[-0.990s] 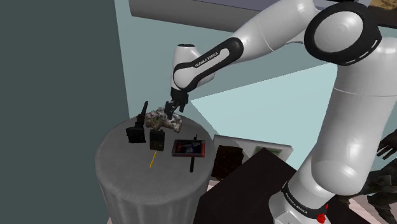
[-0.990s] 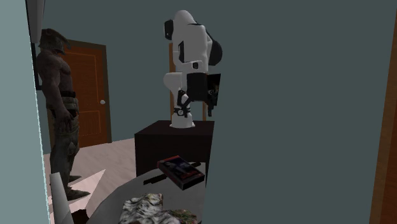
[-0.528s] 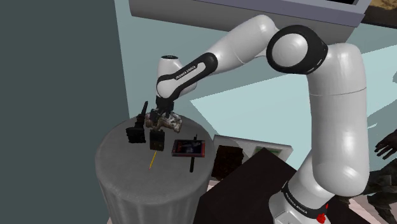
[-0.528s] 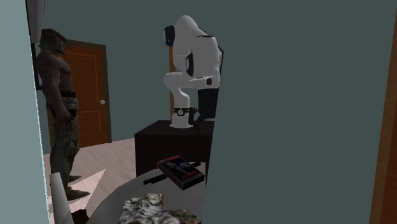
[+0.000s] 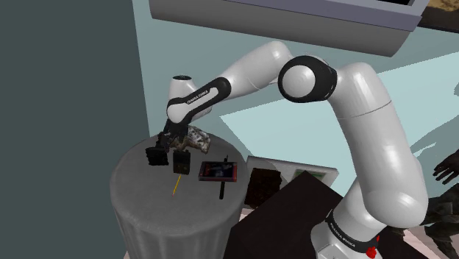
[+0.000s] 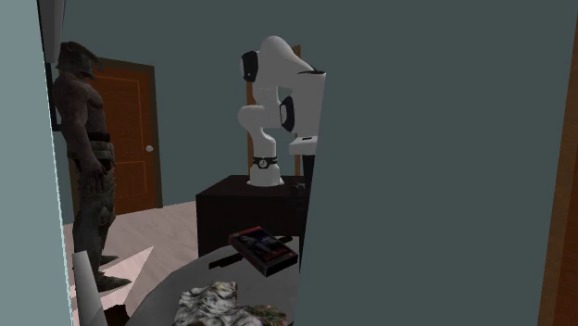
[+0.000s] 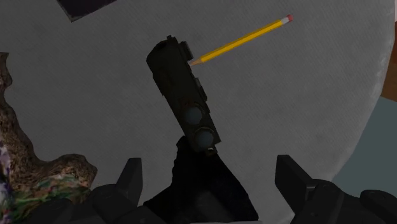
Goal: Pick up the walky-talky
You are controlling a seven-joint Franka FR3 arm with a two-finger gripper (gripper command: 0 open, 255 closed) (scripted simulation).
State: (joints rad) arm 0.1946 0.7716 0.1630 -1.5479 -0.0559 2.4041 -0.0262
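Two fingers (image 7: 132,179) spread apart, dark walky-talky (image 7: 183,95) upright on grey surface (image 7: 286,95) between and beyond them, yellow pencil (image 7: 245,39) at its far end.

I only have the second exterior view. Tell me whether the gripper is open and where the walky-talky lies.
Observer: In the wrist view the gripper is open, its fingers standing apart.
Operator: Now place the walky-talky.
Observer: The dark walky-talky stands upright on the grey table, between and beyond the fingertips and untouched by them.
Operator: Name what's beside it.
Observer: A yellow pencil lies with its tip at the walky-talky's far end.
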